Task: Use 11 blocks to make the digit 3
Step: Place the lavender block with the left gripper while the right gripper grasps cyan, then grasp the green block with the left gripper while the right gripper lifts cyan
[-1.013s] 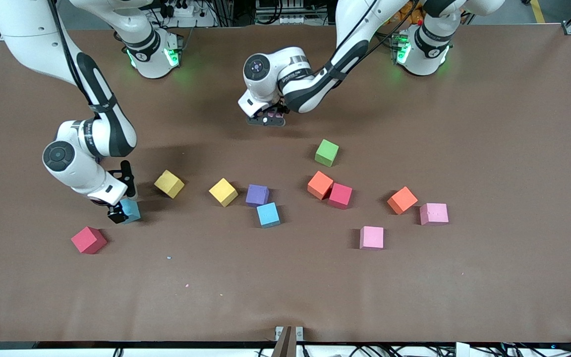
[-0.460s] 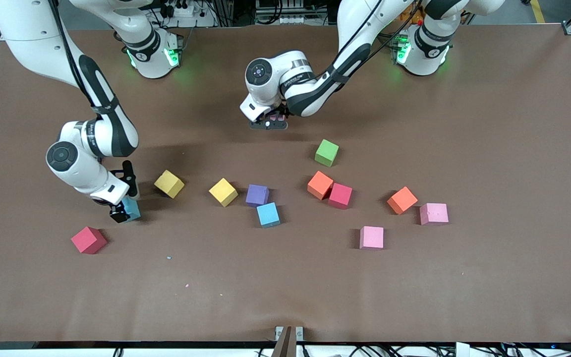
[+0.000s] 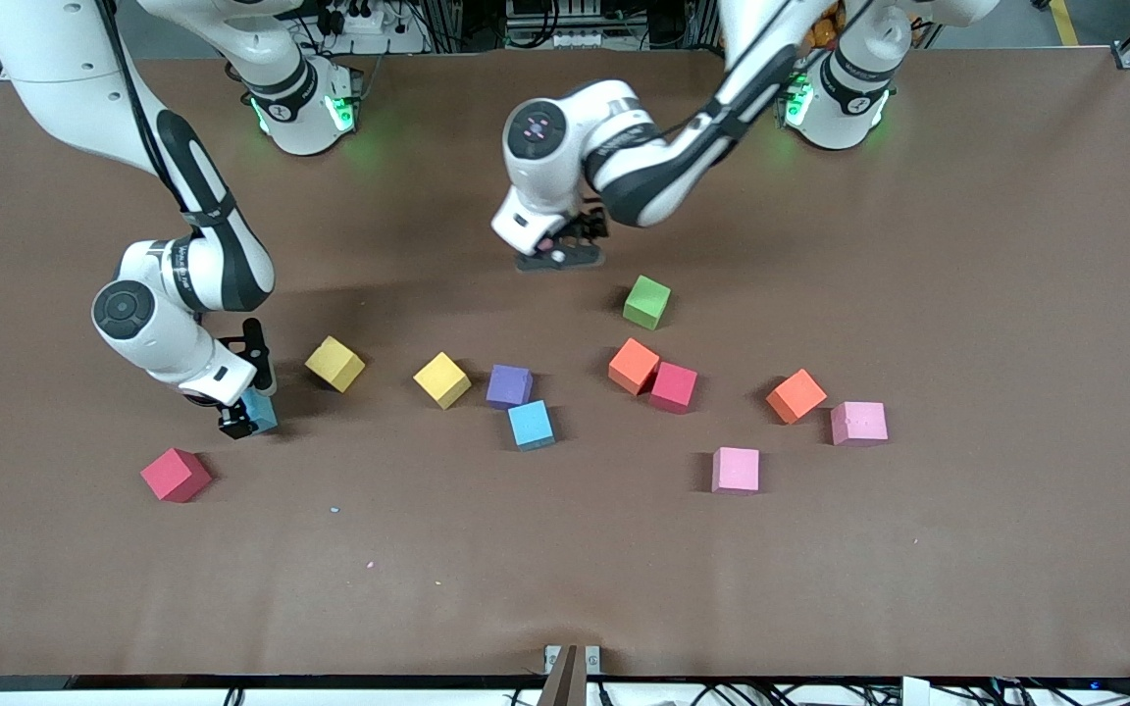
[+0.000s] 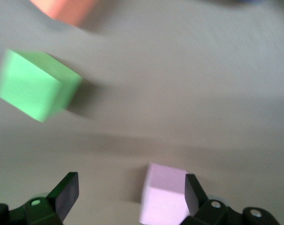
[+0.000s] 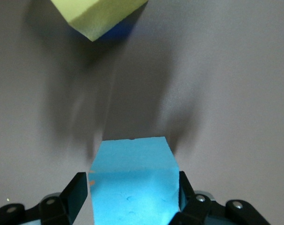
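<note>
Survey taken from the green cube (image 3: 646, 301) as reference.

**Edges and room.** We find the blocks strewn in a loose band across the middle of the brown table (image 3: 565, 588). Bare surface runs from that band to the table edge nearest the front camera. None of the cubes lies near an edge, and they form no numeral.

Toward the right arm's end from the green cube lie a purple cube (image 3: 509, 385), a light blue cube (image 3: 531, 425), two yellow cubes (image 3: 442, 379) (image 3: 334, 363) and a red cube (image 3: 176, 475). An orange cube (image 3: 634, 365) and a crimson cube (image 3: 673, 386) touch each other just nearer the camera than the green cube. Toward the left arm's end sit another orange cube (image 3: 796, 395) and two pink cubes (image 3: 858, 423) (image 3: 735, 470), well apart.

**Grippers.** The left gripper (image 3: 560, 257) is close beside the green cube, toward the right arm's end, with its jaws wide. The right gripper (image 3: 241, 417) is low over a second light blue cube (image 3: 261, 412), well away toward the right arm's end. Its jaws straddle that cube closely, with a thin gap on one side.

**View differences.** The left wrist view shows a pale pink cube (image 4: 163, 192) resting on the table well below the open fingers, which the front view hides under the wrist. The right wrist view shows the straddled cube's top face (image 5: 132, 187), which the front view mostly covers.

**Markings.** Lettering on the arm links is too small to read.
</note>
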`<act>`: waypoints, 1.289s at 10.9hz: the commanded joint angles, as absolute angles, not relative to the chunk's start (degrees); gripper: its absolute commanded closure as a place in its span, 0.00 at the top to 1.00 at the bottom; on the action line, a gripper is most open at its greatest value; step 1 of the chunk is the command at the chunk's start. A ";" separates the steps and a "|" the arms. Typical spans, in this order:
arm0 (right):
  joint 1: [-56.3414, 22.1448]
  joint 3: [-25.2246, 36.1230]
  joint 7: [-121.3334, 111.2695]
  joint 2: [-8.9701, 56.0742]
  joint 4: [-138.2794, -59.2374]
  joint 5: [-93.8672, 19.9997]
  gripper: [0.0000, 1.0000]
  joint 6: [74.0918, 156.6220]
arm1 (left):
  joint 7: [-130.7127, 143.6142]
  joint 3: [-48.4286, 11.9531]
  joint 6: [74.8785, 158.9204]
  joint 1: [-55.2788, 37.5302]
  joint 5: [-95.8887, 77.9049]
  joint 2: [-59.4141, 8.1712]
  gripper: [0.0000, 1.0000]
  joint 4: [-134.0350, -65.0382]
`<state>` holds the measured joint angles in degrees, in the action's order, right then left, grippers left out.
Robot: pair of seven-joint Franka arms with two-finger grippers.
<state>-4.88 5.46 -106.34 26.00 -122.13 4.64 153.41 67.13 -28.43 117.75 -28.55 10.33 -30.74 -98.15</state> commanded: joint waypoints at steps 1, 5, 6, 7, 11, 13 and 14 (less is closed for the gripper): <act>-4.13 5.10 -108.11 25.93 -122.26 4.48 0.66 155.30 | 73.51 -29.18 117.78 -22.35 10.29 -28.57 1.00 -103.35; -4.66 5.01 -107.84 24.53 -122.17 4.31 0.65 154.25 | 91.45 -29.09 119.34 -15.48 10.20 -29.61 1.00 -104.41; -4.75 4.75 -107.75 23.56 -122.17 3.96 0.65 151.46 | 95.50 -29.00 121.88 -14.51 10.20 -30.05 1.00 -105.02; -4.75 4.14 -107.14 22.25 -122.08 3.96 0.65 148.04 | 99.97 -29.00 124.34 -13.81 10.20 -30.32 1.00 -105.90; -4.83 0.88 -101.26 16.71 -120.24 3.78 0.65 136.17 | 114.68 -28.92 131.57 -15.12 14.31 -30.06 1.00 -110.91; -5.71 0.79 -99.85 14.25 -118.83 2.47 0.67 130.28 | 117.32 -28.92 132.36 -14.51 15.38 -30.06 1.00 -112.23; -6.93 0.79 -98.97 13.11 -118.74 -1.02 0.67 127.47 | 118.12 -28.83 133.15 -14.33 15.38 -30.06 1.00 -112.85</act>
